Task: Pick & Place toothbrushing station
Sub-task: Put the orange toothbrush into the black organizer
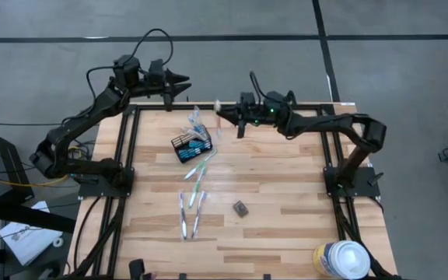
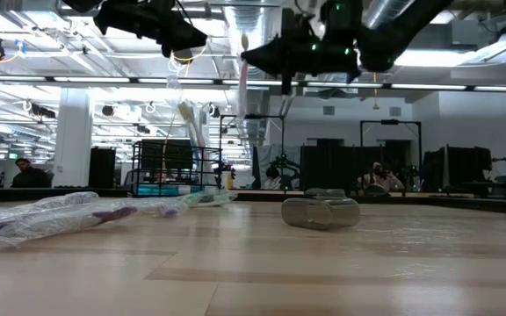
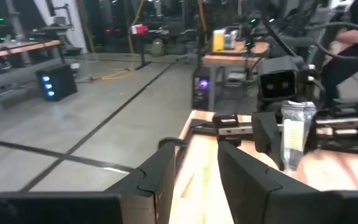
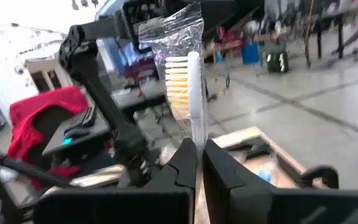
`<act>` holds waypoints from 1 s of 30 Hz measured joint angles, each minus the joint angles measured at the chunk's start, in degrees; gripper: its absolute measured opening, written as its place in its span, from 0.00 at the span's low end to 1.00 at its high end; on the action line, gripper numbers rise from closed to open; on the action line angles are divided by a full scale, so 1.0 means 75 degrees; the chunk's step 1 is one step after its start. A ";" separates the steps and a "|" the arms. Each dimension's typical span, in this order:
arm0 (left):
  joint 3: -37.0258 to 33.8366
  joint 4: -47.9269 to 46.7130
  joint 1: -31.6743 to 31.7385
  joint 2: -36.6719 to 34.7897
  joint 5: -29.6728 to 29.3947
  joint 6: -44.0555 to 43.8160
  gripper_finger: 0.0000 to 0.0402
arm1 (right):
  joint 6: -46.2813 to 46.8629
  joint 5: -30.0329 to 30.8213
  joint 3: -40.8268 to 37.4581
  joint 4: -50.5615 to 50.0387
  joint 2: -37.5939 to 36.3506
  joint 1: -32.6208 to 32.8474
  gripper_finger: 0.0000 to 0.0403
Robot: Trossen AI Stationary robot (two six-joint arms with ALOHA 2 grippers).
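Observation:
The black wire-mesh caddy (image 1: pixel 191 145) stands on its base at the table's far middle, with a few toothbrushes leaning in it. Several wrapped toothbrushes (image 1: pixel 194 194) lie flat on the wood nearer the front. My right gripper (image 1: pixel 222 117) hovers just right of the caddy, above the table, shut on a clear-wrapped white toothbrush (image 4: pixel 185 68) whose bristled head points up. My left gripper (image 1: pixel 185 84) hangs over the far edge behind the caddy. Its fingers (image 3: pixel 196 149) are open with nothing between them, facing the right gripper. My right gripper pinches the toothbrush's handle just below the head (image 4: pixel 196 127) between its two fingertips. The fingers lie level, coming from the table's right side, across the handle. The toothbrush stands upright in its wrapper, head up, lifted clear of the table.
A small dark grey block (image 1: pixel 240 207) lies right of the loose toothbrushes. A large white round canister (image 1: pixel 341 259) stands at the near right corner. Black frame rails (image 1: pixel 127 155) run along the table's left and right sides.

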 joint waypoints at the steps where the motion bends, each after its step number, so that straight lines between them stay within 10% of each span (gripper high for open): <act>1: 0.0000 0.0004 -0.0014 0.0032 -0.0116 0.0052 0.29 | 0.0001 0.0007 -0.0069 0.0381 0.0159 -0.0015 0.00; 10: -0.0003 0.0055 -0.0011 0.0240 -0.0442 0.0167 0.29 | 0.0237 -0.0484 0.0244 0.2247 0.1605 -0.0152 0.01; 30: -0.0003 0.0076 -0.0011 0.0268 -0.0440 0.0371 0.29 | -0.0540 -0.0550 0.0761 0.1795 0.1912 -0.0281 0.00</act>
